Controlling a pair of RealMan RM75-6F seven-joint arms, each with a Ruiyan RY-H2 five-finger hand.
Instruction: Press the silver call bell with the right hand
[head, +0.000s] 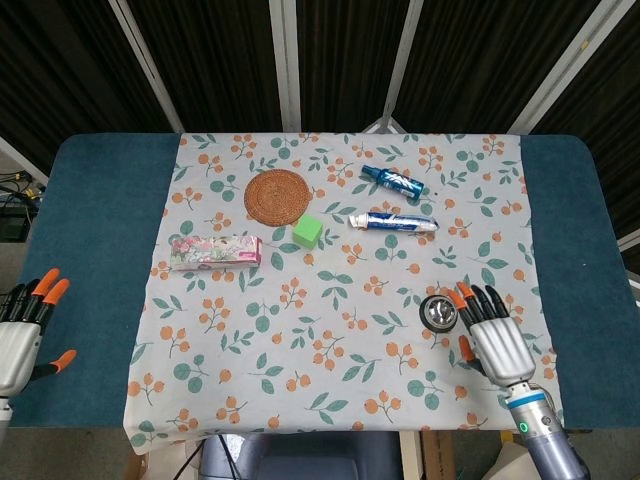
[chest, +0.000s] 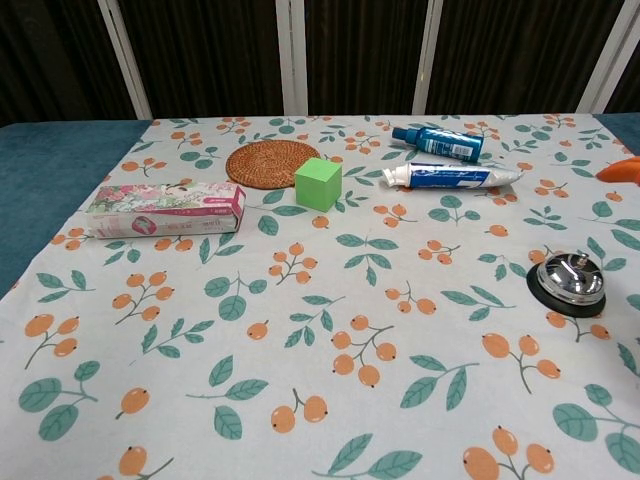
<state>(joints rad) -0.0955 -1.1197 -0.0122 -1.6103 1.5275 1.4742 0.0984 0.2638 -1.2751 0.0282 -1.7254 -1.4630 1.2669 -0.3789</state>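
The silver call bell (head: 438, 313) on its black base stands on the flowered cloth at the right, also seen in the chest view (chest: 568, 281). My right hand (head: 491, 337) hovers just right of and below the bell, fingers spread and pointing up, holding nothing. Only one orange fingertip (chest: 620, 169) of it shows at the chest view's right edge. My left hand (head: 25, 330) rests open over the blue table at the far left, far from the bell.
On the cloth lie a round woven coaster (head: 278, 196), a green cube (head: 308, 232), a flowered pink box (head: 215, 252), a toothpaste tube (head: 393, 221) and a blue tube (head: 393, 180). Blue table surface (head: 95, 230) borders the cloth on both sides.
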